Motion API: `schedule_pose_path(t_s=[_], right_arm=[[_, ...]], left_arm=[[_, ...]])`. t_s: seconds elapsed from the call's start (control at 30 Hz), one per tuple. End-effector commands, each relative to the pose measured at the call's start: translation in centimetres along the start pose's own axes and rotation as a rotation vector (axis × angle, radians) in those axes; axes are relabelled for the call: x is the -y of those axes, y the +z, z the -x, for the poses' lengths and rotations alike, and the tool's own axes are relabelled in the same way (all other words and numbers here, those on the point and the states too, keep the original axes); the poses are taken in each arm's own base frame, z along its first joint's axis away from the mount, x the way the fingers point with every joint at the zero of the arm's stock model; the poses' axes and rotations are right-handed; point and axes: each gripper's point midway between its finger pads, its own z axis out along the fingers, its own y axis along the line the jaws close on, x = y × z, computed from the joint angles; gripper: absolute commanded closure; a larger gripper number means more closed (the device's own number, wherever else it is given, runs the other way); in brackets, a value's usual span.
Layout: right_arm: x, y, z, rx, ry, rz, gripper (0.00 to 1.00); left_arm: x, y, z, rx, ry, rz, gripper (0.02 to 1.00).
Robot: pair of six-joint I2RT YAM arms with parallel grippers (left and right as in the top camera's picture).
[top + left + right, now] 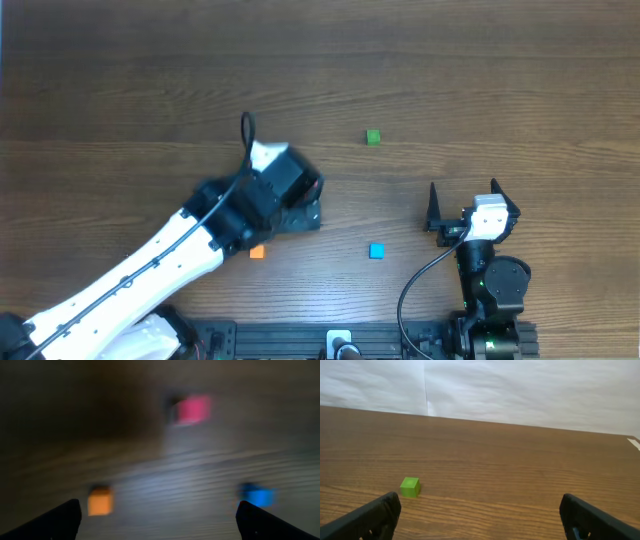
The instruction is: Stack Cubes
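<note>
Four small cubes lie apart on the wooden table point(120, 90), none stacked. The green cube point(373, 137) sits toward the far side, the blue cube point(376, 250) and the orange cube point(257, 252) nearer the front. My left gripper point(298, 212) hangs over the table's middle, open, with nothing between its fingers. Its wrist view, blurred, shows a red cube point(192, 409) ahead, the orange cube point(100, 501) close to one finger point(60, 520) and the blue cube point(257, 495) close to the other. My right gripper point(465, 200) is open and empty at the right, facing the table's far edge, with the green cube point(410, 487) off to its left.
A white wall or sheet point(520, 390) rises behind the table's far edge. The left arm's white link point(140, 275) crosses the front left of the table. The arm bases and a black rail point(330, 340) line the near edge.
</note>
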Motion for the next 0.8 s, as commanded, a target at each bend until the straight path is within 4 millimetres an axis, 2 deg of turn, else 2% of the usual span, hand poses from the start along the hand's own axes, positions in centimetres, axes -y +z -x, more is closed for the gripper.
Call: schedule_pose_path(t_s=[0.03, 0.13, 0.23, 0.6, 0.8], right_arm=[[0.1, 0.0, -0.1, 0.002, 0.003, -0.002, 0.007], [0.1, 0.0, -0.1, 0.002, 0.003, -0.002, 0.009], [0.1, 0.0, -0.1, 0.002, 0.003, -0.002, 0.009], [0.1, 0.0, -0.1, 0.002, 0.003, -0.002, 0.009], [0.1, 0.0, -0.1, 0.002, 0.003, -0.002, 0.009]], left_arm=[[-4.6, 4.2, -4.6, -0.074, -0.066, 0.107, 0.018], [-5.8, 6.0, -6.2, -0.075, -0.069, 0.102, 0.018], [-6.4, 6.5, -6.9, -0.084, -0.068, 0.108, 0.018], [-7.4, 8.0, -8.0, -0.14, -0.048, 0.177, 0.036], [-6.9, 9.6, -7.9, -0.155, 0.007, 0.182, 0.047]])
